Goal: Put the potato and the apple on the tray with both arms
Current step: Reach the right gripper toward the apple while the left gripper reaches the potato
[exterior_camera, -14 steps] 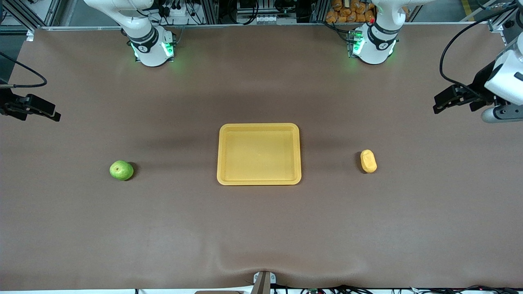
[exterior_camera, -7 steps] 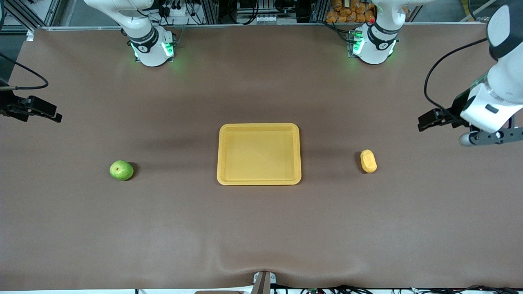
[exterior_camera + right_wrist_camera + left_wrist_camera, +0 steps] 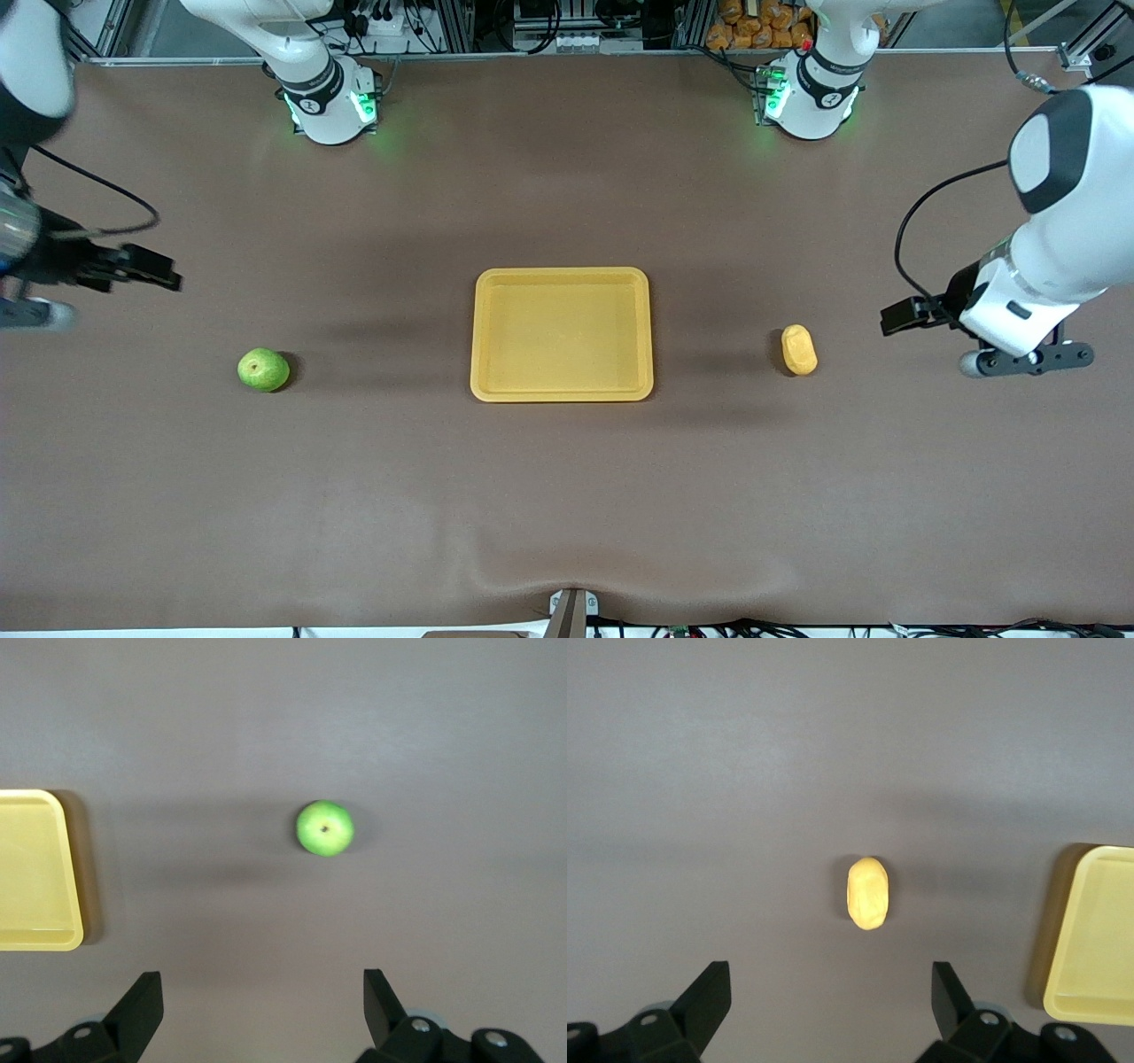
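Note:
The yellow-orange tray lies empty at the table's middle. The green apple sits toward the right arm's end, also in the right wrist view. The yellow-orange potato sits toward the left arm's end, also in the left wrist view. My left gripper is open and empty, up over the table beside the potato toward the left arm's end. My right gripper is open and empty, over the table beside the apple toward the right arm's end. Both wrist views show wide-apart fingers over bare table.
The tray's edge shows in the left wrist view and in the right wrist view. The brown mat covers the whole table. The arm bases stand along the edge farthest from the front camera.
Both arms have swung in from the table's ends toward the middle and nearer the front camera. The left gripper has closed in on the potato, the right on the apple. Fruit and tray unmoved.

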Controlling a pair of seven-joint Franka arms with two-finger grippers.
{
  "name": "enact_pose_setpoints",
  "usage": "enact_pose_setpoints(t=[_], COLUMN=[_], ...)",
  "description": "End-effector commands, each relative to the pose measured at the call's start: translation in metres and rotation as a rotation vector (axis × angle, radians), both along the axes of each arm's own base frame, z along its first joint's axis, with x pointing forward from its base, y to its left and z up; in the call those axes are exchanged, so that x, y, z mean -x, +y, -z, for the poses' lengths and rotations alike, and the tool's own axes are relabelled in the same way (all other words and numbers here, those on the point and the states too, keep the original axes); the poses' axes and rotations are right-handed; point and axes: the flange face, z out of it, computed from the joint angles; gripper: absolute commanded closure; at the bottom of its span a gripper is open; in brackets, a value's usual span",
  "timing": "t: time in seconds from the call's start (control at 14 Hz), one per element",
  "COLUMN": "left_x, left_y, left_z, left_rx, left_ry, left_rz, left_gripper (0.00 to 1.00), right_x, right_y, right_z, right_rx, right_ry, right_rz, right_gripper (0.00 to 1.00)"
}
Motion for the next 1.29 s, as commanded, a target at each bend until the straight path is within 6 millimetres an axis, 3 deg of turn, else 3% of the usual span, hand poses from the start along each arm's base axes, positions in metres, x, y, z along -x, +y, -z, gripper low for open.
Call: enact_pose_setpoints(t=[0.0, 0.21, 0.29, 0.79, 1.0, 1.21], left_x=[-0.002, -0.004, -0.005, -0.004, 0.004, 0.018], left_y=[-0.002, -0.003, -0.003, -0.014, -0.014, -0.044], left_z=[0.021, 0.053, 0.061, 0.115, 0.143, 0.162], left_rx=[-0.003, -0.001, 0.0, -0.004, -0.005, -0.01], left_ry=[-0.023, 0.0, 0.012, 0.086, 0.053, 0.055], left_rz=[-0.01, -0.032, -0.052, -0.066, -0.058, -0.054], left_gripper=[0.0, 0.0, 0.0, 0.0, 0.0, 0.0], right_x=[-0.014, -0.04, -0.046, -0.062, -0.064, -0.059], right_y=[0.009, 0.044, 0.047, 0.007, 0.004, 0.002], right_z=[0.01, 0.06, 0.074, 0.099, 0.104, 0.133], right_rx=[-0.003, 0.02, 0.022, 0.006, 0.015, 0.016], right_ry=[0.016, 0.014, 0.016, -0.021, -0.044, -0.093], right_rz=[-0.004, -0.062, -0.063, -0.004, -0.007, -0.067], right_gripper=[0.0, 0.0, 0.0, 0.0, 0.0, 0.0])
